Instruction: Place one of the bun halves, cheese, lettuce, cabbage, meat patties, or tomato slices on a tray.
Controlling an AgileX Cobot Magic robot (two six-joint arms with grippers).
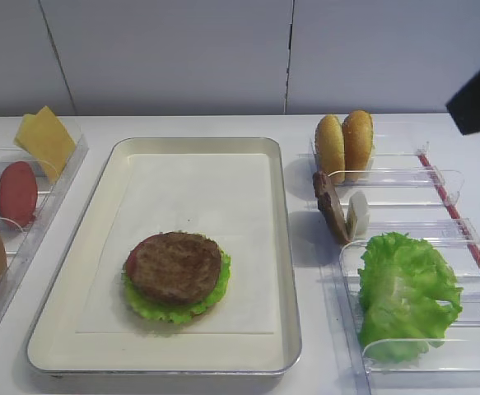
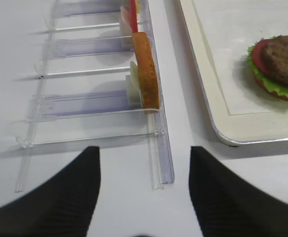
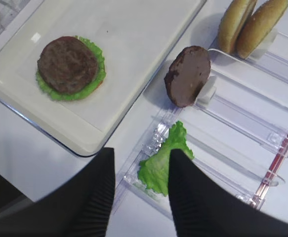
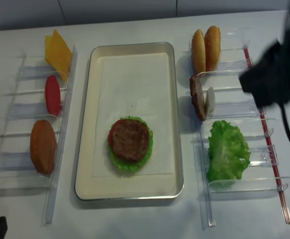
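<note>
We see the right end effector (image 3: 140, 183) with fingers spread, empty, above the bright green ruffled lettuce leaf (image 3: 162, 159) — soft, light, floppy — best pinched at its thick edge.

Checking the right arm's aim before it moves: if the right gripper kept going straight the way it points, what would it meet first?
Most likely the lettuce in the clear rack: in the right wrist view the leaf lies between the right gripper's open fingers. How far above it the gripper is cannot be told.
</note>
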